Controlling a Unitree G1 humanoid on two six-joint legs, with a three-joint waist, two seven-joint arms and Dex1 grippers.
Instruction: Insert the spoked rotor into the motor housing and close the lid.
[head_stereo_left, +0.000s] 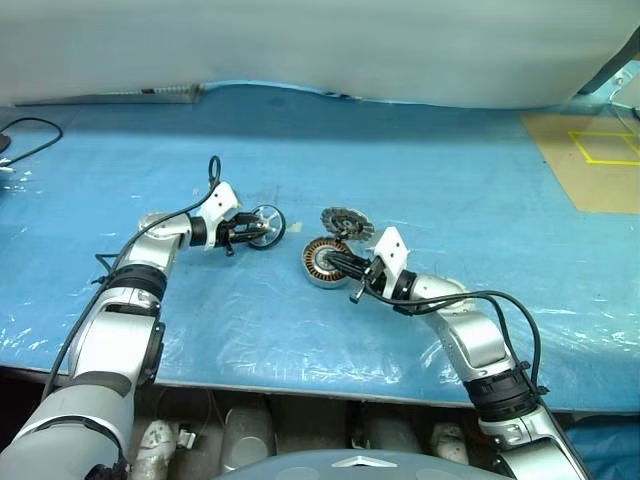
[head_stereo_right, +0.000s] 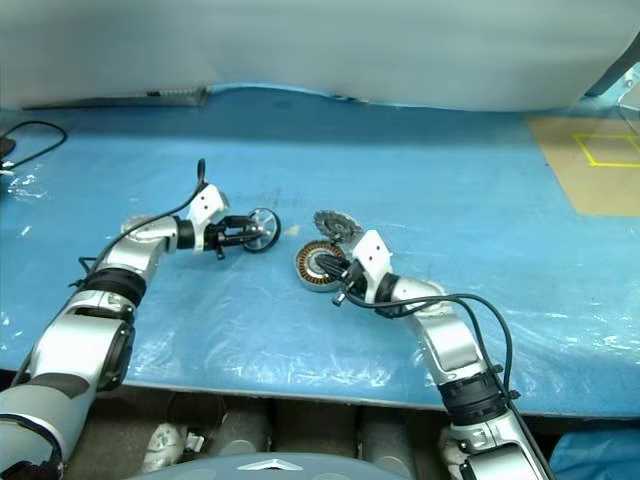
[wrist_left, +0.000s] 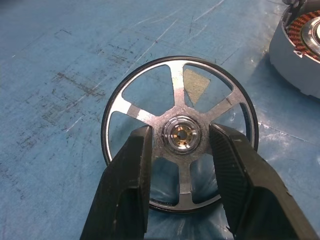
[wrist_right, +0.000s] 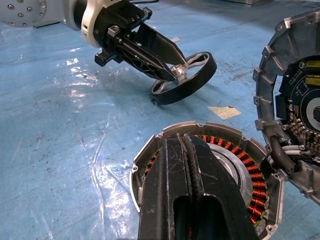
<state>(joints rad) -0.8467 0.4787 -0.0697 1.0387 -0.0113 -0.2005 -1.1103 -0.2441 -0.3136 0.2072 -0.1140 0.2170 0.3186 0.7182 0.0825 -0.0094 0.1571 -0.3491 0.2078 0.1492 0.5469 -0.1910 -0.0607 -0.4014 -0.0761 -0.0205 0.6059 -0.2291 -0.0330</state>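
Inside, the short round silver motor housing (wrist_right: 207, 165) held only its ring of copper-brown windings around a silver centre, as it sat on the blue plastic-covered surface (head_stereo_left: 420, 160). The right hand (wrist_right: 187, 150) lay clenched over that cup, fingertips pressed together, clear of its rim. The grey vaned lid (head_stereo_left: 346, 222) rested just beside it. Apart, the left hand (wrist_left: 181, 140) grasped the black-rimmed, silver-spoked rotor (wrist_left: 180, 135) at its hub, tilted above the surface.

Bright, even light; glare streaks on the blue plastic sheet (wrist_right: 85, 165).
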